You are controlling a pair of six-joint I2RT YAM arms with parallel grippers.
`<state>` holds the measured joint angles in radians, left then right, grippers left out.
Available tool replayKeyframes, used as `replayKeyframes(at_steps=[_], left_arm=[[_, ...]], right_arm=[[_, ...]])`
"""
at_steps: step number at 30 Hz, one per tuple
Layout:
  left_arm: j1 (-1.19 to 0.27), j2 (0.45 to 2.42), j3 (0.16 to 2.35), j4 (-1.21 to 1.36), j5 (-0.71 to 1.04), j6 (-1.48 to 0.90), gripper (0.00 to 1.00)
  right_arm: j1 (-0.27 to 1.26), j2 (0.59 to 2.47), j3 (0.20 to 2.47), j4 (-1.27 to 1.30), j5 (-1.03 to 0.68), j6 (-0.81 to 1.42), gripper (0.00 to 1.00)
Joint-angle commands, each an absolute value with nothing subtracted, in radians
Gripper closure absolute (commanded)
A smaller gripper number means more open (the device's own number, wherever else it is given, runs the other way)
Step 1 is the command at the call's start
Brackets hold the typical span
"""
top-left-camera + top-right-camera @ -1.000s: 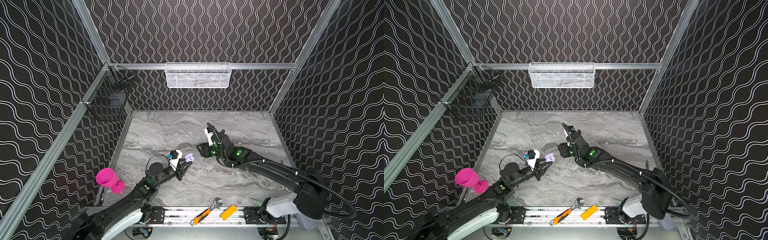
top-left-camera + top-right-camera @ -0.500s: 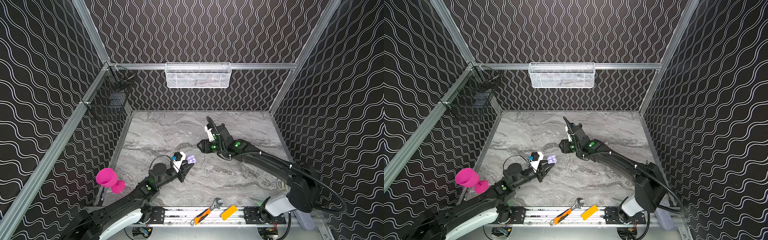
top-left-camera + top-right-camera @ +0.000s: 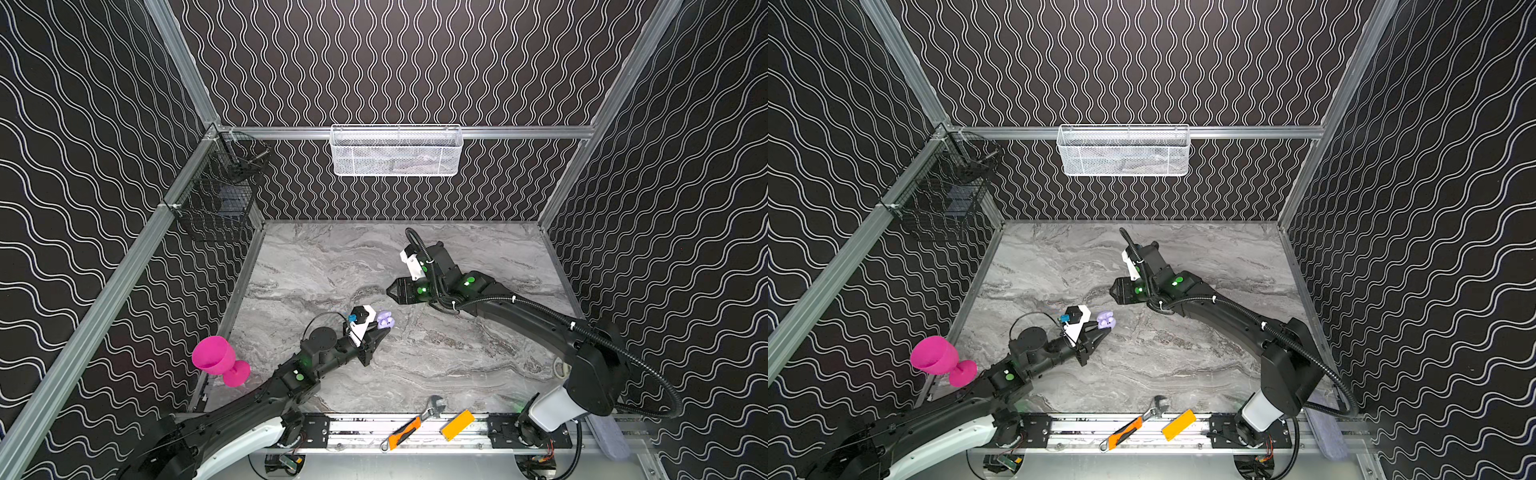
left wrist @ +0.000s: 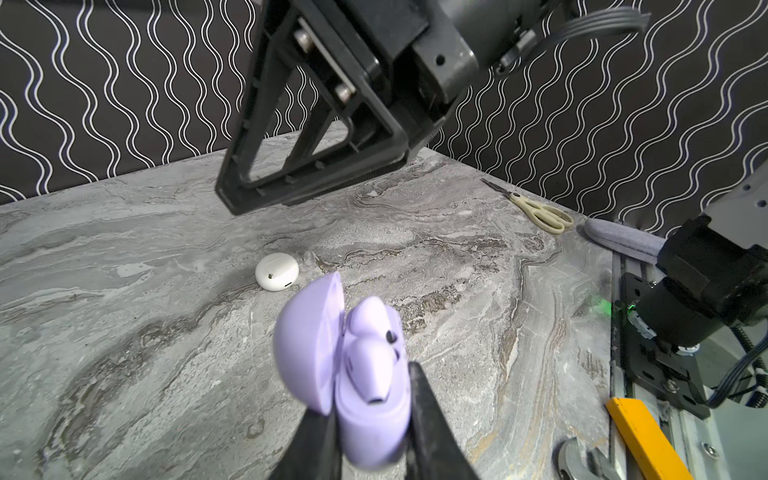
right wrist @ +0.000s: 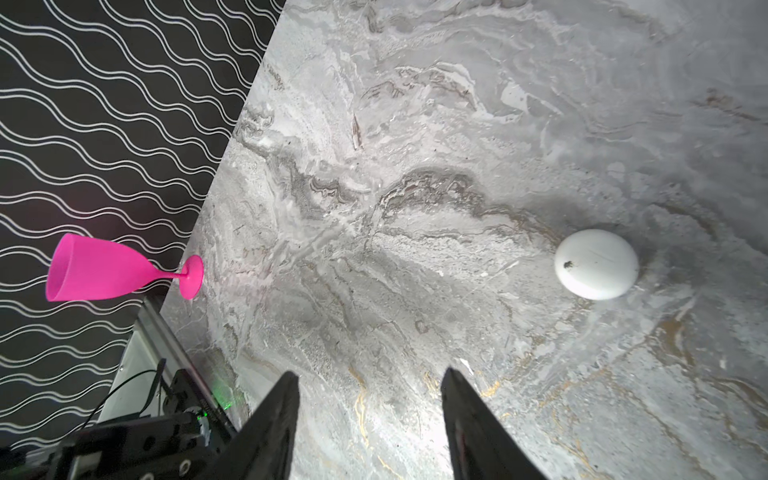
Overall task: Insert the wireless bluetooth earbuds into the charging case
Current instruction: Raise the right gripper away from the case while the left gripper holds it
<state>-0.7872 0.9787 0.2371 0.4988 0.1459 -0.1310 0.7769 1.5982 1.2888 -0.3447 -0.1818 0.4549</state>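
Note:
The lavender charging case [image 4: 365, 424] hangs above the table with its lid [image 4: 307, 336] open. My left gripper [image 4: 370, 409] is shut on its base. Two lavender wireless bluetooth earbuds [image 4: 368, 320] sit side by side in its wells. Both top views show the case [image 3: 384, 320] [image 3: 1105, 320] at the tip of the left gripper [image 3: 376, 332] [image 3: 1098, 332]. My right gripper [image 5: 368, 382] [image 3: 390, 291] is open and empty, hovering over bare table behind and to the right of the case. A closed white round case [image 5: 596, 264] [image 4: 276, 271] lies on the marble.
A pink goblet [image 3: 220, 361] [image 5: 99, 270] stands at the table's left edge. A wrench [image 3: 432, 405] and a yellow block [image 3: 457, 424] lie on the front rail. Scissors [image 4: 536, 208] and a grey pouch [image 4: 619, 241] lie at the right. A white basket [image 3: 397, 149] hangs on the back wall.
My left gripper has carried the lavender case a little to the right. The right wrist has drawn back slightly toward the back wall, its jaws staying open.

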Motion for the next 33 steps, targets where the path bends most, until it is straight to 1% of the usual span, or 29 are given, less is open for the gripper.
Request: replayKeyframes(at_steps=[1,11,33], left_arm=[[-0.796,0.981,0.249,0.511,0.124,-0.112,0.95],[-0.827,0.986,0.259,0.497,0.097,-0.092,0.94],[-0.895,1.006,0.279,0.469,0.025,-0.050,0.95]], right_arm=[[0.776,1.612,1.306,-0.358,-0.228,0.448,0.43],[0.776,1.665,1.351,-0.378,-0.294,0.443,0.43],[0.798,1.745,1.395,-0.413,-0.362,0.421,0.43]])
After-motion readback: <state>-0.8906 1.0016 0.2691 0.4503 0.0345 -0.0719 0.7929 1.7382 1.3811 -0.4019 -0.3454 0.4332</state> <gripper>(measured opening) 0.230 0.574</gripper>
